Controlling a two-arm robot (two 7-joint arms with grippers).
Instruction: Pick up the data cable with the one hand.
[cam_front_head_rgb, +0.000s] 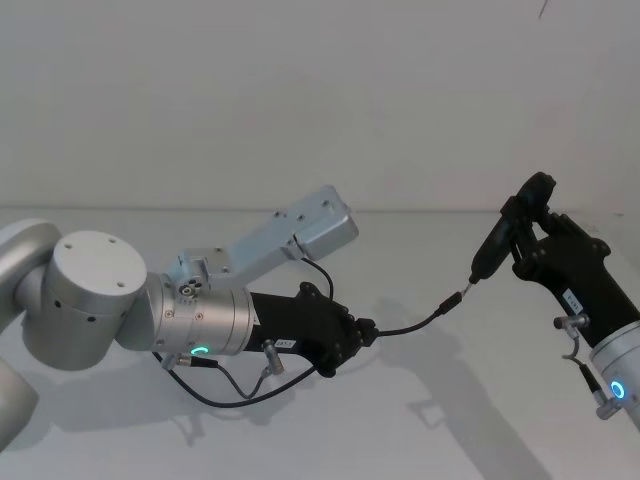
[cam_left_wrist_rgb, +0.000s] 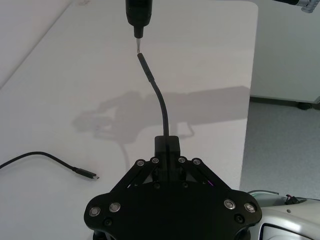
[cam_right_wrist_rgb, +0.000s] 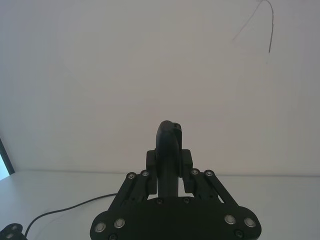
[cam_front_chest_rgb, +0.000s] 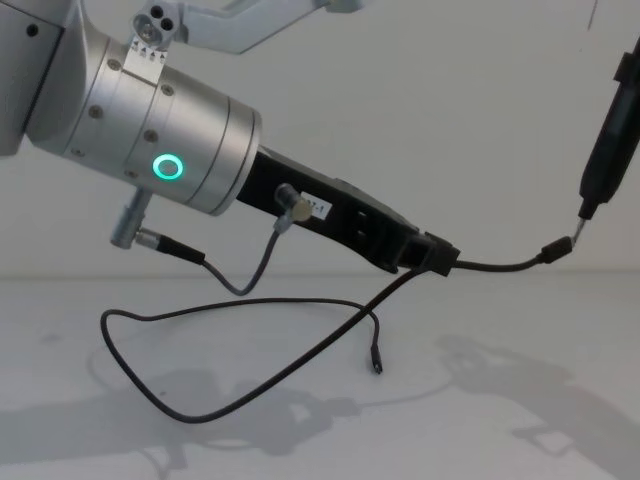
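Data cable: the long, thin, black bendy data cable (cam_front_head_rgb: 405, 325) is lifted off the white table (cam_front_head_rgb: 430, 420).
Head view: the black two-fingered left gripper (cam_front_head_rgb: 366, 331), on a thick silver tube with a green ring, is squeezed shut on the cable near one plug. That plug end reaches toward the slim black tool with a thin metal tip (cam_front_head_rgb: 500, 240). The black right gripper (cam_front_head_rgb: 530, 222) has its jaws closed tight around that tool.
Left wrist view: the left gripper (cam_left_wrist_rgb: 166, 146) pinches the data cable (cam_left_wrist_rgb: 161, 100), which curves up to just under the tool (cam_left_wrist_rgb: 138, 15) tip. The other plug end lies on the table (cam_left_wrist_rgb: 60, 90).
Right wrist view: the right gripper (cam_right_wrist_rgb: 169, 157) hugs the tool (cam_right_wrist_rgb: 169, 145).
Chest view: the data cable (cam_front_chest_rgb: 250, 385) hangs from the left gripper (cam_front_chest_rgb: 437, 256) in a big loop down to the table (cam_front_chest_rgb: 500, 430). The tool (cam_front_chest_rgb: 605, 150) tip is just beside the plug.
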